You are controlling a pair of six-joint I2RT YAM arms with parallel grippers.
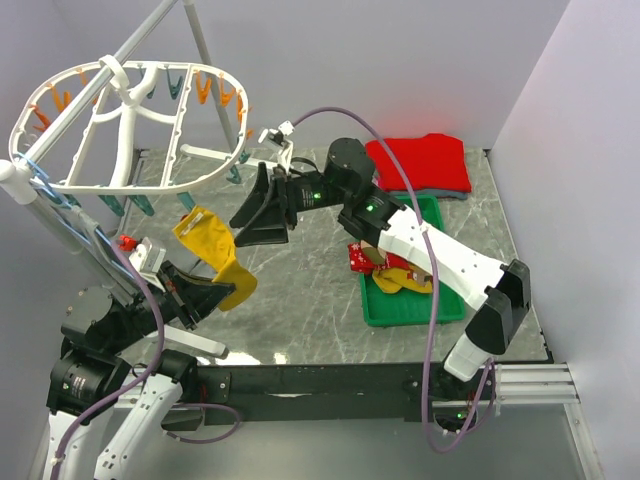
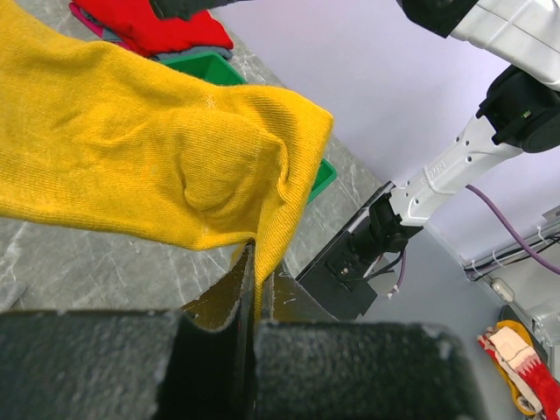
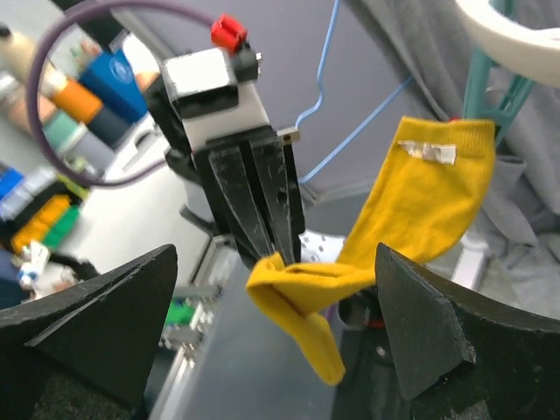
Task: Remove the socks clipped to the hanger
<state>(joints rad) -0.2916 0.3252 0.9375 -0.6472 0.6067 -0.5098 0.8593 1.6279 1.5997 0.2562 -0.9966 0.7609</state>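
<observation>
Left fingers (image 2: 210,359) pinch the mustard-yellow sock (image 1: 215,250), which hangs just under the hanger (image 1: 150,187) at its near rim. Right fingers (image 3: 96,315) stand spread wide beside it, with the counter (image 1: 300,300) open below (the right wrist view shows the white cuff label (image 3: 427,151)).

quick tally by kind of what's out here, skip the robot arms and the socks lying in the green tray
white plastic oval drying hanger: 1
mustard-yellow fabric sock, pinched in the left claw: 1
green rectangular plastic tray: 1
folded plain red garment: 1
total: 4
</observation>
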